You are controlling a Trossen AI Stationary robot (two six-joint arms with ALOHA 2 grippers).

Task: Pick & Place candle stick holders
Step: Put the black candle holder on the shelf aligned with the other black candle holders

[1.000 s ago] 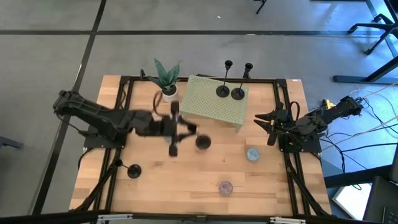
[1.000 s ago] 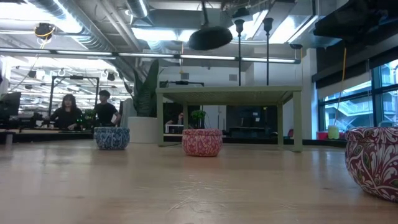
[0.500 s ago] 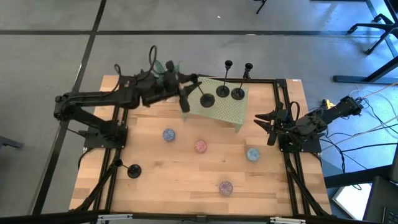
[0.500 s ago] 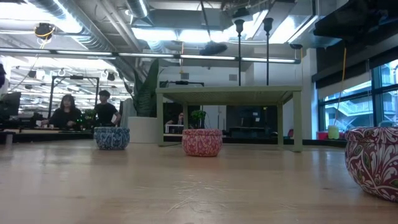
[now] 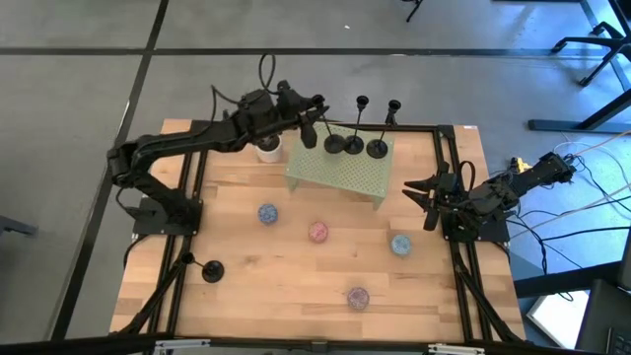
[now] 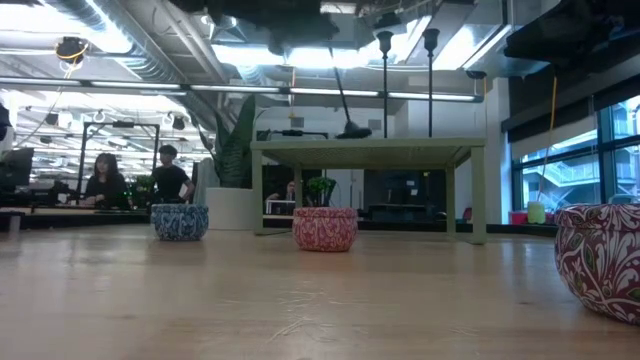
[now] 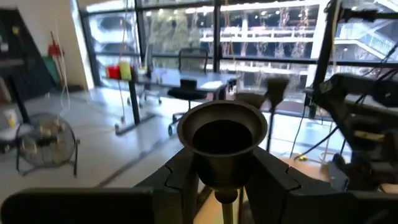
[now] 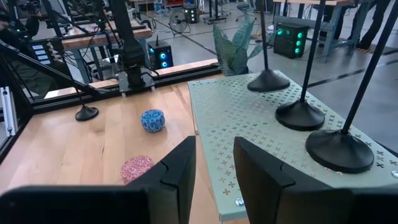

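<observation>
- Front left of the table [image 5: 296, 286]: one holder [image 5: 211, 270] stands alone on its disc base, untouched, probably last to be picked.
- Mid table: loose patterned tins [image 5: 317, 231], not part of the task, well apart from both grippers.
- Right gripper [image 5: 426, 202] waits at the right edge of the table, pointing inward; fingers parted with nothing between them, as the right wrist view shows.
- Green perforated stand [image 5: 340, 170] at the back is the drop spot; its flat raised top keeps the disc bases level.
- Two holders [image 5: 377, 146] stand upright on the stand's far right part, bases just beside each other.
- Left gripper [image 5: 310, 125] reaches over the stand's back left, clamped on a third holder's [image 5: 333, 142] stem just under the cup [image 7: 222, 135]; gripping high leaves the base free to meet the top.
- That base looks on or just above the stand, beside the other two; contact unclear. Step looks like placement, release next.
</observation>
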